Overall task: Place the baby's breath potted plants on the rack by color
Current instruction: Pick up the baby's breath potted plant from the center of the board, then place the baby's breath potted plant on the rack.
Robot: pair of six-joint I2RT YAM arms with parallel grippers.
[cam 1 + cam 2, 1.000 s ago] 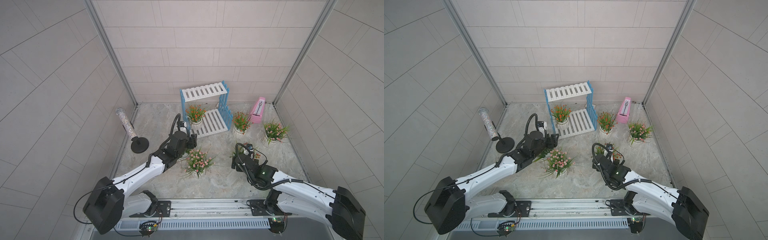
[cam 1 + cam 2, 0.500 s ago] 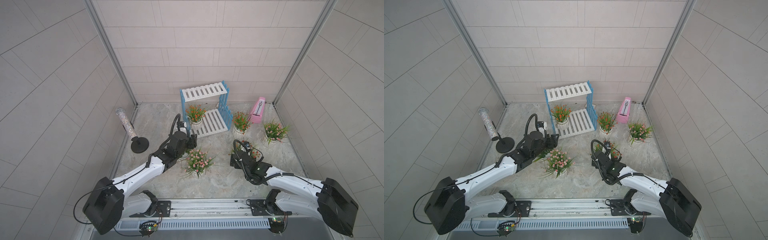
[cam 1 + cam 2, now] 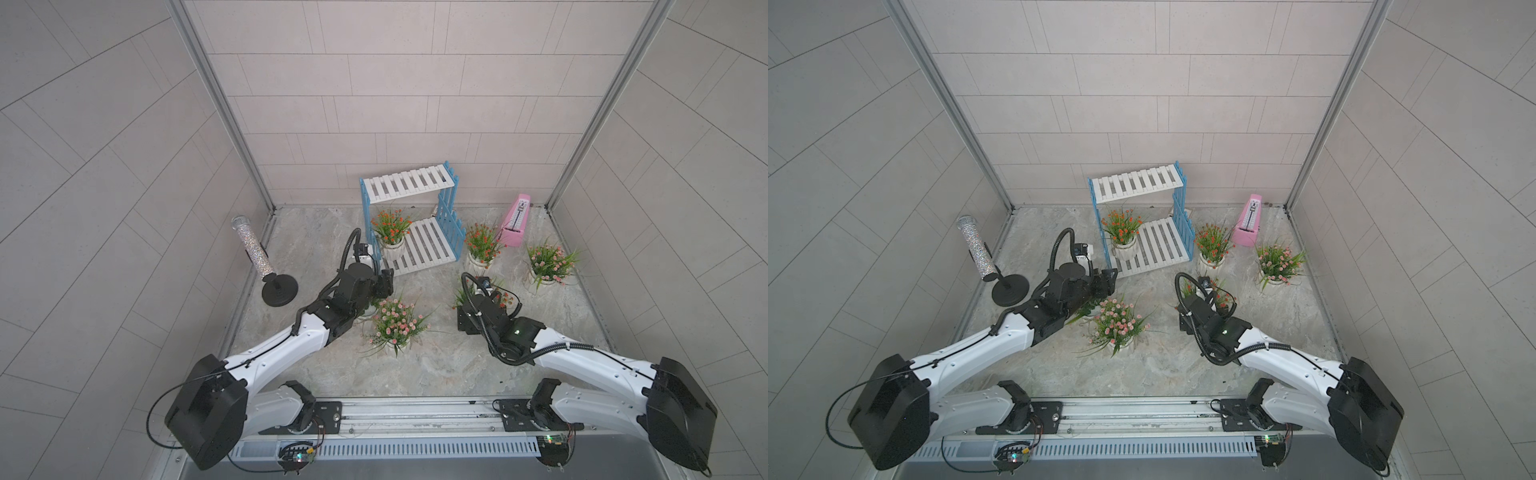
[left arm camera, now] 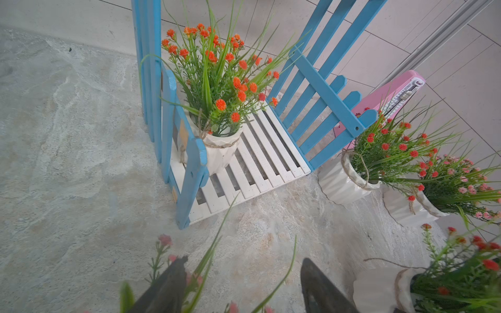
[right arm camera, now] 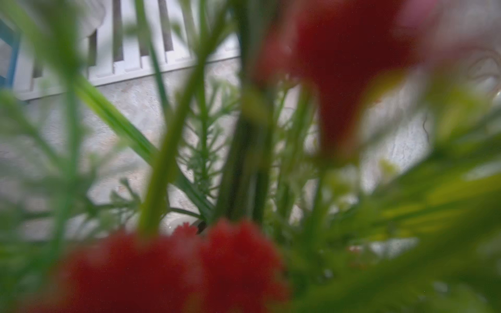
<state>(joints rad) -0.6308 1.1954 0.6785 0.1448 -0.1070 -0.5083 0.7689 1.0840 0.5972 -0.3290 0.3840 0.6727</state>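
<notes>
White slats and blue picket sides: rack [image 3: 428, 249] stands at upper centre in both top views, by the back wall. Its long axis runs left-right across the frame, right end slightly higher. High tier sits toward the wall, low tier steps toward the arms.

Shelf orange plant [image 3: 390, 232] is upright at the left end of the low tier, just beside the fence side, spray pointing up. Floor orange plant [image 3: 482, 243] is upright just right of the rack, near the pink metronome [image 3: 515, 224]. Far pink plant [image 3: 548, 264] is upright at frame right, well apart from the rack. Centre pink plant [image 3: 397, 324] is upright on the floor below the rack.

Left gripper [image 4: 244, 261] is at the bottom of the left wrist view. Its fingers [image 4: 166, 287] stand apart, floor shows between the tips, and blurred pink sprigs rise around them. Cannot tell whether a pot is clamped. In a top view, leaves of a hidden plant [image 3: 1086, 309] poke out under that arm.

Right gripper [image 3: 489, 300], centre right, is buried in the third orange plant [image 3: 505, 297], with its jaws hidden. The right wrist view shows only blurred red blossoms and green stems, rack slats at upper left. Cannot tell its opening or any hold.

Glitter tube stand [image 3: 279, 291] is at frame left.
</notes>
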